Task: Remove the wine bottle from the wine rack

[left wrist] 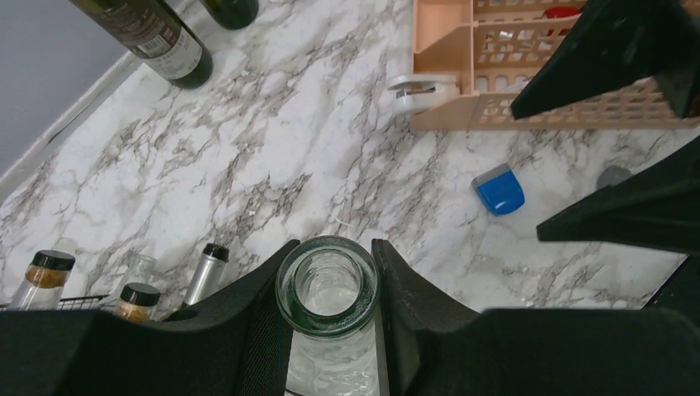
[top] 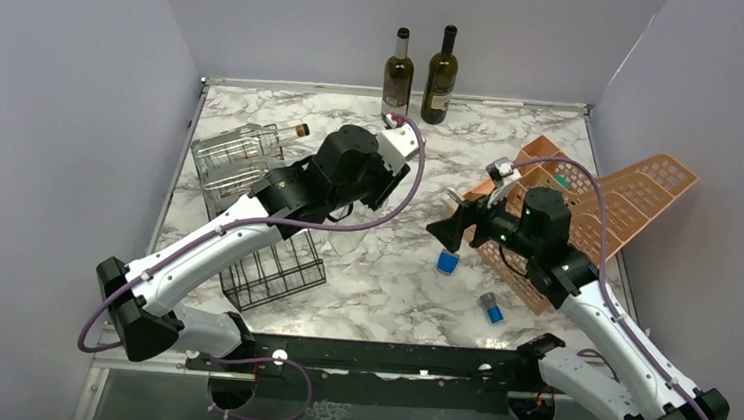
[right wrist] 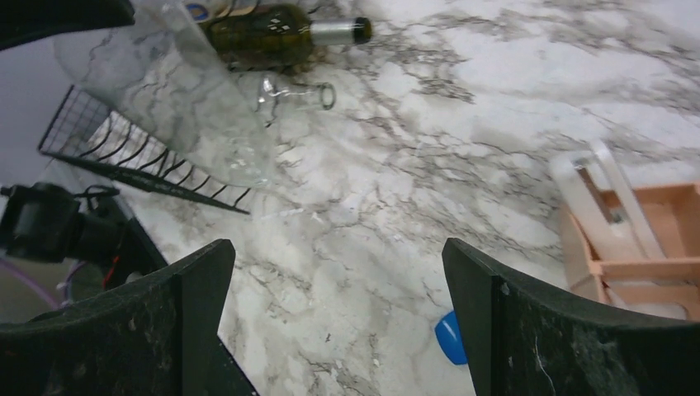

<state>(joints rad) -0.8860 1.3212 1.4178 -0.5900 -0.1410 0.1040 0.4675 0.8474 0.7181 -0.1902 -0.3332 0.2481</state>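
Left wrist view: your left pincer is clenched on the neck of a clear wine bottle, just below its open mouth. The bottle's body is hidden under the pincer, so you cannot tell whether it is free of the rack. Top view: the left arm reaches over the rack at the counter's left side. Your right pincer is released, holds nothing, and hovers above the counter beside the orange organizer.

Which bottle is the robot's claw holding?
The clear glass bottle without a cap, pinched at its neck by the left claw. The two dark upright bottles at the back stand untouched.
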